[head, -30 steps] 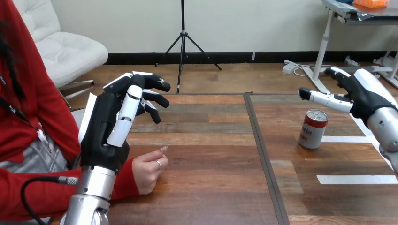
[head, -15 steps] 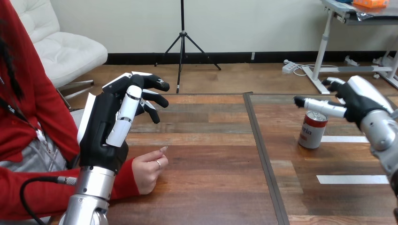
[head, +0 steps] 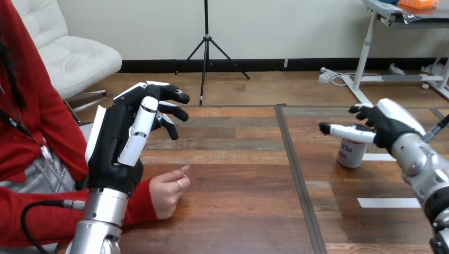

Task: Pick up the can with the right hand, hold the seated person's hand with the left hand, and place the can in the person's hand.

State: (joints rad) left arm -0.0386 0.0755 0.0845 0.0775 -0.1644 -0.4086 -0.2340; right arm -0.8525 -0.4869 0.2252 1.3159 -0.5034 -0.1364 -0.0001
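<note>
Since the earlier frames the right hand [head: 389, 127] has swung in toward the view's middle and now hangs over the top of the can [head: 350, 153], hiding its lid. Its thumb points toward the table's centre and its fingers are spread apart, gripping nothing. The can stands upright on the right half of the table [head: 238, 211], apparently not yet grasped, with its lower body showing below the thumb.

The left hand [head: 119, 143] has barely shifted. It is raised above the left half of the table, its fingers loosely bent and empty, just above and beside the person's hand [head: 167, 190]. That hand rests on the wood, loosely curled, well apart from the can.

The step in hand looks like the grasp of the can. To do it well, the right hand should probably drop so that thumb and fingers sit on opposite sides of the can's body, not on its rim. Closing should be even, since a one-sided push could tip or slide the upright can. Only once the grip is firm should it lift.
</note>
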